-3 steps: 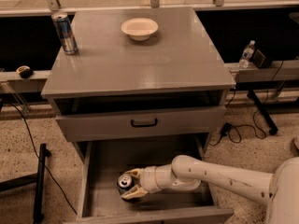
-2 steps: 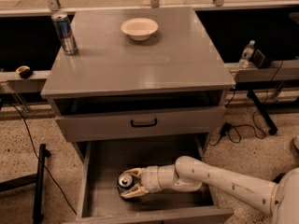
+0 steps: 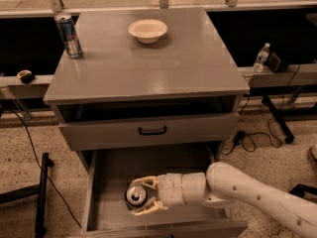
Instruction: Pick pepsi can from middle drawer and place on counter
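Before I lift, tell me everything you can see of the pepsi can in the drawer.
The pepsi can is short, stout and dark, apparently metal, with a silver top and pull tab facing the camera. It stands upright on the bare floor of the open middle drawer, left of centre, near the front. The end effector reaches in from the right and grips it.

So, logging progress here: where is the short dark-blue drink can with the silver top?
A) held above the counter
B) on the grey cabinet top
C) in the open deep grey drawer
C: the short dark-blue drink can stands on the floor of the open deep grey drawer, with the robot's gripper reaching in right at it.
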